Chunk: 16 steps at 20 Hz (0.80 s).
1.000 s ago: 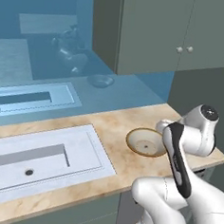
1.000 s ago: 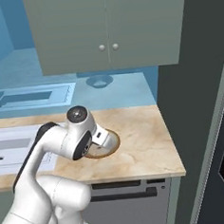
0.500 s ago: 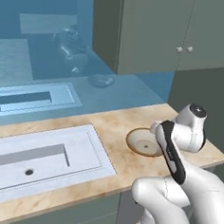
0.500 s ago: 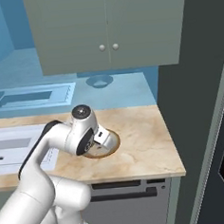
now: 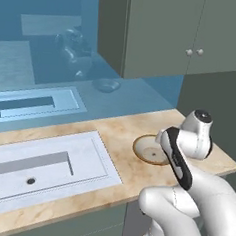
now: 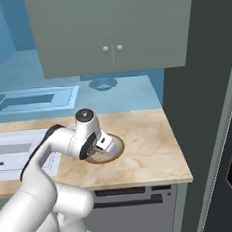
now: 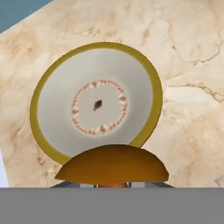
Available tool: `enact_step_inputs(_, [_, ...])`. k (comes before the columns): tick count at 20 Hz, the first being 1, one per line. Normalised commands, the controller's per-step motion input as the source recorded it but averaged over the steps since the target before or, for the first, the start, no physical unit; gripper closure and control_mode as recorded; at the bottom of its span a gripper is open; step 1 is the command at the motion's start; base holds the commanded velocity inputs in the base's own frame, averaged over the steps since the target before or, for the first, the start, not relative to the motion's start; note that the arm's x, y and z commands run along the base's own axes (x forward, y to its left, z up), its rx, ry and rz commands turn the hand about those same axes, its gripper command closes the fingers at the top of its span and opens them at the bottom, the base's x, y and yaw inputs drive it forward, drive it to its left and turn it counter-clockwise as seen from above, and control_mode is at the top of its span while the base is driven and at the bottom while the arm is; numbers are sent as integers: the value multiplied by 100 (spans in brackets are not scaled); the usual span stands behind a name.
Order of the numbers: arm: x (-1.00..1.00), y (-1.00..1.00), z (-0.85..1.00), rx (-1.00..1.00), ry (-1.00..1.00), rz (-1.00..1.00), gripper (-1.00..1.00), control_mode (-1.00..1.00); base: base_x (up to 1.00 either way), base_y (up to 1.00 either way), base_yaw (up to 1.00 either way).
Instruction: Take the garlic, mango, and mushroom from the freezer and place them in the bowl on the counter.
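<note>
The bowl (image 7: 154, 92), shallow with a tan rim and a pale inside, sits on the beige counter (image 6: 150, 154) directly under my hand. My gripper (image 6: 104, 144) hangs just above the bowl (image 6: 115, 148) and is shut on a brown domed mushroom (image 7: 111, 165), whose cap hides the fingertips in the hand view. In the left base view my own forearm covers part of the bowl (image 5: 146, 148). The dark freezer (image 6: 208, 105) stands at the right end of the counter. The garlic and the mango are out of view.
A white sink (image 5: 46, 162) is set into the counter to the left of the bowl. Grey-green wall cupboards (image 6: 111, 29) hang above. The counter's right end (image 6: 183, 167) meets the freezer side.
The arm has shifted slightly, bringing the hand a little further over the bowl, with the mushroom still in its grip. The bowl has not moved.
</note>
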Motion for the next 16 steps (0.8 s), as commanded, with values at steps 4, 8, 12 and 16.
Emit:
enact_step_inputs(4, [3, 19, -20, 0, 1, 0, 100, -100, 0, 0, 0])
enact_step_inputs(8, [21, 11, -28, 0, 5, 0, 100, -100, 0, 0, 0])
enact_step_inputs(12, [29, 4, -26, 0, 2, 0, 100, -100, 0, 0, 0])
enact_step_inputs(16, [33, 0, -18, 0, 0, 0, 100, -100, 0, 0, 0])
